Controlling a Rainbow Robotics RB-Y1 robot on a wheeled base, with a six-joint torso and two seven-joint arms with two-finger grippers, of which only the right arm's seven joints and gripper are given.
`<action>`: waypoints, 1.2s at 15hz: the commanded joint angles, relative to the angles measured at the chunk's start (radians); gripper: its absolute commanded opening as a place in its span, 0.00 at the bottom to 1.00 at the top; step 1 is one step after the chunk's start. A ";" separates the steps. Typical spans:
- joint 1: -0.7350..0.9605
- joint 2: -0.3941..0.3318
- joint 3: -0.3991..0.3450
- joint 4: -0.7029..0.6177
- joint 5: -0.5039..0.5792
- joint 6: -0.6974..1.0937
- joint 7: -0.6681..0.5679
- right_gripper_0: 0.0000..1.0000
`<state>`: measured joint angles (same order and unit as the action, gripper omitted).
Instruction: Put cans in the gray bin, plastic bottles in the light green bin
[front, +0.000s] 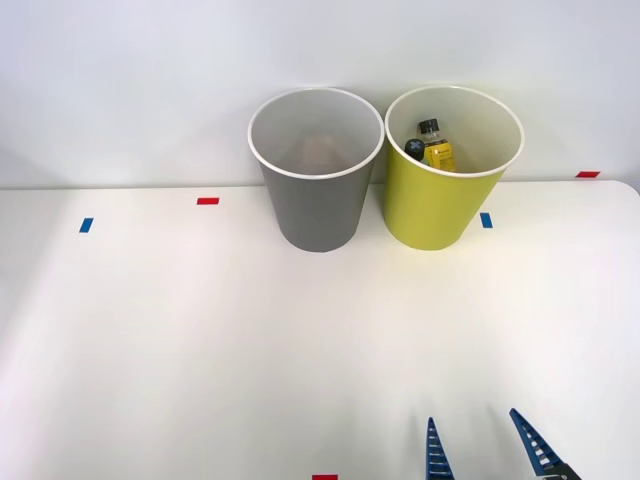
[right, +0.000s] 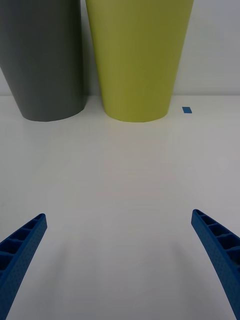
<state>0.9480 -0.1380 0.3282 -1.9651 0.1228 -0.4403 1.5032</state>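
Gray bin (front: 316, 205) stands at the back of the table (front: 200, 340), just beside the light green bin (front: 440, 205) to its right, rims nearly touching, presumably so one reach serves both; a faint reddish shape low inside the gray bin may be the can, though this is unclear. Plastic bottles (front: 432, 148) lie inside the green bin, black caps up; right gripper (front: 480, 445) hangs near the front edge, fingers spread wide, holding nothing.

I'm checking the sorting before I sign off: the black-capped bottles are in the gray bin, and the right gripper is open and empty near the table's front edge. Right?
Not quite. The front view shows the black-capped bottles in the light green bin, not the gray bin. The rest holds: the right gripper is open and empty near the table's front edge.
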 joint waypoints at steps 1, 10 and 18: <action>0.000 0.000 0.000 0.000 0.000 0.000 0.000 1.00; 0.000 0.000 0.000 0.000 0.000 0.000 0.000 1.00; 0.000 0.000 0.000 0.000 0.000 0.000 0.000 1.00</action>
<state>0.9480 -0.1380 0.3283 -1.9651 0.1227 -0.4403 1.5033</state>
